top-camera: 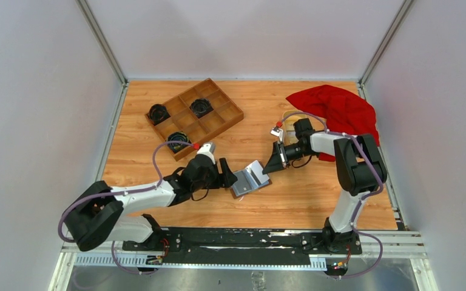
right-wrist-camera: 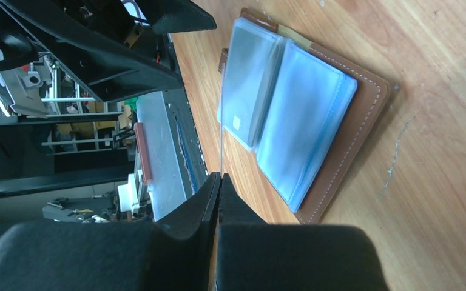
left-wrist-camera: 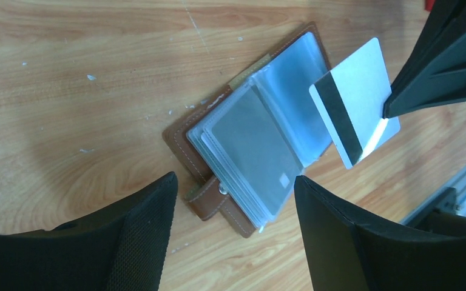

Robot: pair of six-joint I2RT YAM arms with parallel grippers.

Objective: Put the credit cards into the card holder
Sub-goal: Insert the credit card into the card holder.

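The brown card holder (top-camera: 250,179) lies open on the wooden table, its clear pockets up (left-wrist-camera: 249,139). One grey credit card (left-wrist-camera: 256,148) with a chip sits in a pocket. My right gripper (right-wrist-camera: 219,176) is shut on another whitish credit card (left-wrist-camera: 355,100) with a dark stripe. It holds that card tilted just above the holder's right page, and the right wrist view shows it edge-on (right-wrist-camera: 221,121). My left gripper (left-wrist-camera: 235,177) is open, its fingers either side of the holder's near corner and strap, touching nothing.
A wooden compartment tray (top-camera: 194,118) with black round objects stands at the back left. A red cloth (top-camera: 340,109) lies at the back right, with a small container (top-camera: 290,124) partly hidden behind the right arm. The arms' base rail (top-camera: 236,239) runs along the near edge.
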